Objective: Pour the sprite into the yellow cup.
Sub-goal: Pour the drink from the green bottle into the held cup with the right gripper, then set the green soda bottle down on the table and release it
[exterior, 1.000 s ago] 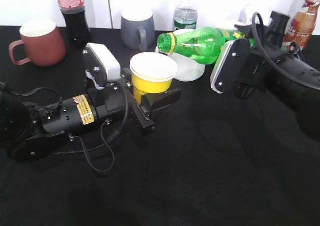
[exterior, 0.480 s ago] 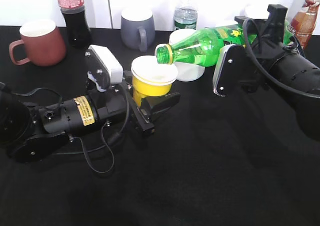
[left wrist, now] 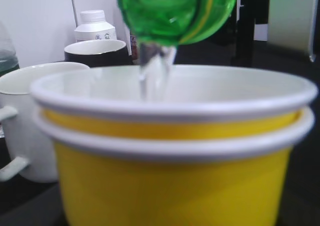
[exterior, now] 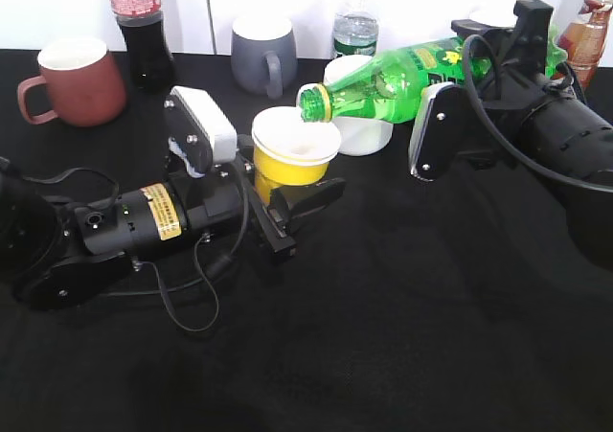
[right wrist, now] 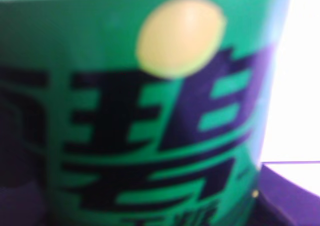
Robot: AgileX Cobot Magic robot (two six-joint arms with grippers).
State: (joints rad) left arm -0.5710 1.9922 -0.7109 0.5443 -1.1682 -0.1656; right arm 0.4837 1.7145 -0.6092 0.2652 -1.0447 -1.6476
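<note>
Sprite tilts over the yellow cup, pinched by the right gripper; left gripper clamps the cup on a black table (white wall behind).

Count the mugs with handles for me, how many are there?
3 in the exterior view: a red mug at back left, a gray mug at back middle, and a white mug behind the yellow cup, under the sprite. Others may be hidden.

Green sprite (yellow neck ring, dark label characters); yellow cup, white rim and inside.
</note>
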